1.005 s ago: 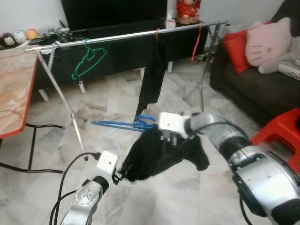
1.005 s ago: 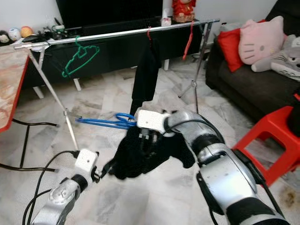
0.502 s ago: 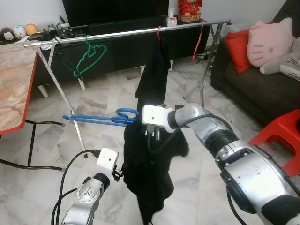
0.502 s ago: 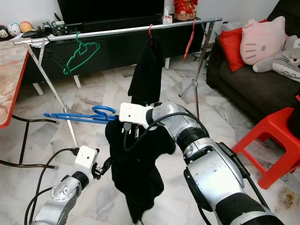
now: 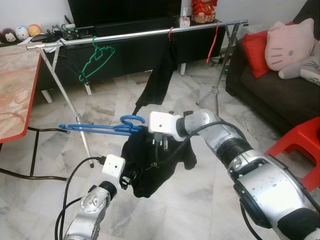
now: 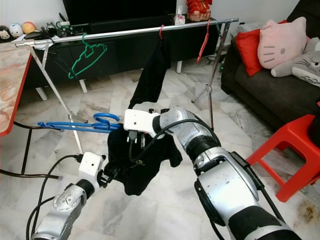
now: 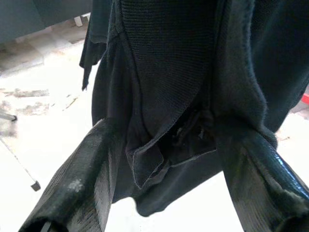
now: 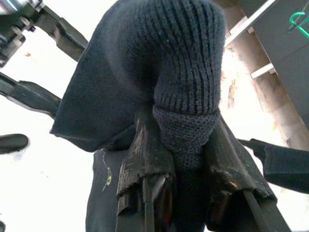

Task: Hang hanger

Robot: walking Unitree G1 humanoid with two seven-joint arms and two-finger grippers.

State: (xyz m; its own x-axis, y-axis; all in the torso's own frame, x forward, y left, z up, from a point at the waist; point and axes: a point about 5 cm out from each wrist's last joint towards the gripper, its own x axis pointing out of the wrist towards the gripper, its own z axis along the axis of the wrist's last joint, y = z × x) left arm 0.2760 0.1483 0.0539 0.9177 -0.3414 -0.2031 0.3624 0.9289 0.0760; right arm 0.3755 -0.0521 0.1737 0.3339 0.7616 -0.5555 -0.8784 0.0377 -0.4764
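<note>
The right gripper (image 8: pixel 186 145) is pinching the garment (image 5: pixel 155 162) on the hanger (image 5: pixel 100 128), whose long axis is lying roughly parallel to the rail (image 5: pixel 135 36) and well below it, while the left gripper (image 7: pixel 169 145), jaws wide, is straddling the hem.

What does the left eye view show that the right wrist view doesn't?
Left eye alone: the drying rail, the red hangers, a blue hanger beside the right end effector, the sofa.
Right wrist alone: knit ribbing pinched between its fingers.
Both: the black garment, the green hanger, the left end effector.

2 head eyes downward, 2 wrist cameras close on black garment (image 7: pixel 183 72).
</note>
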